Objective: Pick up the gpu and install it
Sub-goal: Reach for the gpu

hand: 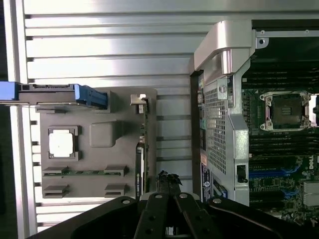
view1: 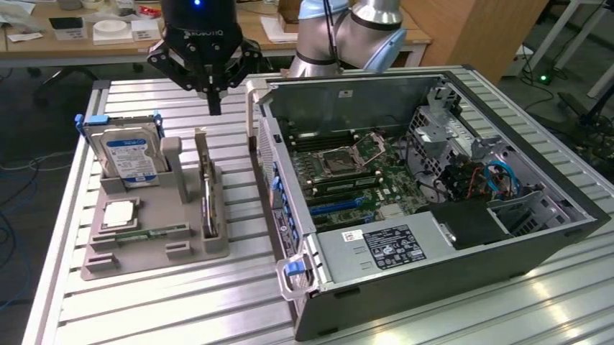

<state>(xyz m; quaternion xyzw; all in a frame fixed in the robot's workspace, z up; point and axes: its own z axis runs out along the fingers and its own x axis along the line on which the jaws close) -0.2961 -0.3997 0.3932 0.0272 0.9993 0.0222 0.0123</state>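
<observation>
Above the gap between the tray and the computer case, the hand hangs empty, fingers together, near the end of the gpu standing edgewise in a gray holder.

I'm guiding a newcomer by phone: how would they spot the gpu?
Find the open computer case; a grey tray lies beside it, on the exterior view's left. The gpu is the thin dark card standing on edge in the tray's side nearest the case, unlike the boxy blue-labelled hard drive.
</observation>
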